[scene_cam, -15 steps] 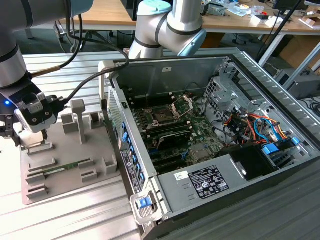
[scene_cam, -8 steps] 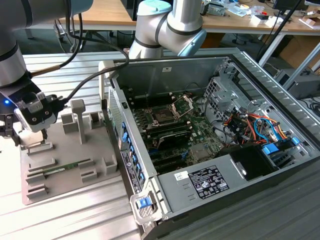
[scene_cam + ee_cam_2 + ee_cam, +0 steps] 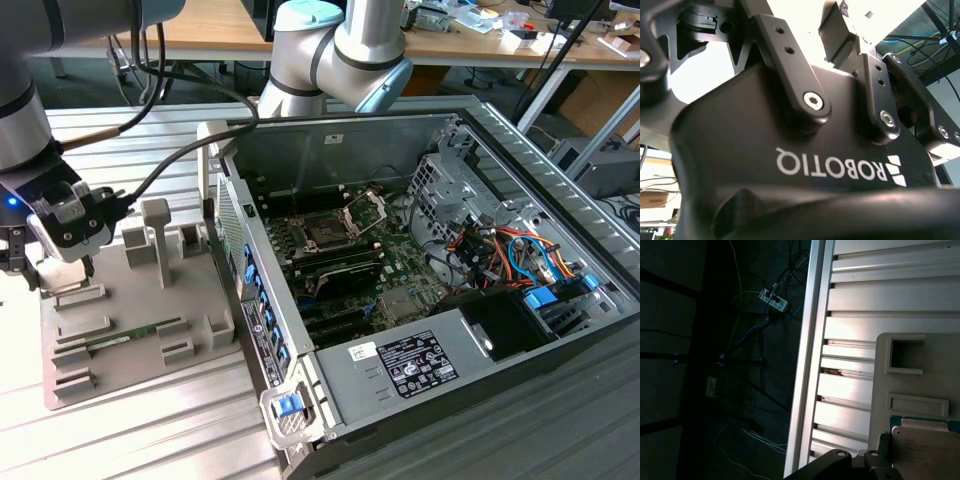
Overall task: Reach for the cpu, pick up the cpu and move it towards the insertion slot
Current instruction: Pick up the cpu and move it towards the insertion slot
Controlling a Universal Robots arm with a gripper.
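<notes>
Hand (image 3: 80,258) over cpu (image 3: 927,450) at tray (image 3: 120,372) corner; jaws part open. Risk, I judge: off-centre descent skews cpu in tray.

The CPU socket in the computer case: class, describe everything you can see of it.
The square dark CPU socket lies flat on the green motherboard inside the open grey metal computer case. Its silver hinged frame is swung open, tilted up at the exterior view's right. The socket looks empty; nothing touches it.
</notes>
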